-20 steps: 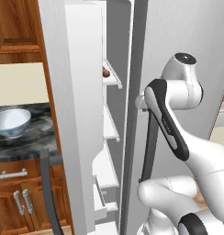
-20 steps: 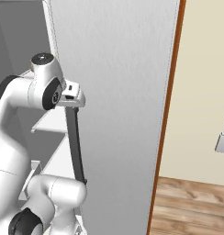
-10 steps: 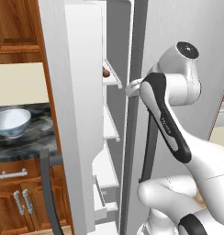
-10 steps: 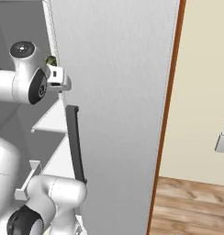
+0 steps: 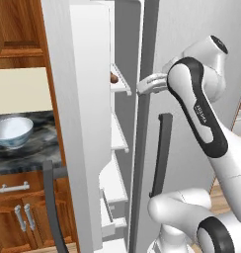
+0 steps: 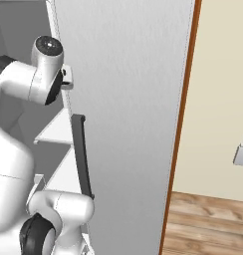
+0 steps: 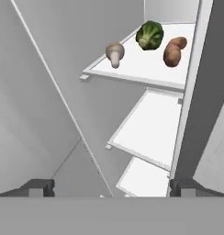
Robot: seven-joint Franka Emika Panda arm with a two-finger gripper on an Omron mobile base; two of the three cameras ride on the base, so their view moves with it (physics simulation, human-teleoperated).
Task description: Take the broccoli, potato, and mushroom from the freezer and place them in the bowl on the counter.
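Note:
On the top white shelf of the open freezer [image 7: 146,69] lie the mushroom [image 7: 114,53], the dark green broccoli [image 7: 149,35] and the reddish-brown potato [image 7: 172,51], side by side. My gripper [image 7: 111,188] is open and empty, well short of the shelf and looking down into the freezer's inside. From the left base view, the hand [image 5: 151,83] is still outside the freezer's right edge at top-shelf height, just right of the potato [image 5: 113,77]. The white bowl [image 5: 11,132] stands on the dark marbled counter [image 5: 28,157] to the left.
The freezer's open door [image 5: 73,123] stands between the shelves and the counter, its dark handle [image 5: 51,207] low down. The wider grey door [image 6: 128,114] with its own dark handle [image 6: 81,154] closes off the right side. Lower shelves [image 7: 150,131] sit under the top one.
The arm has swung up and leftward, carrying the hand from in front of the grey door to the right edge of the freezer opening at top-shelf height. The gripper stayed open.

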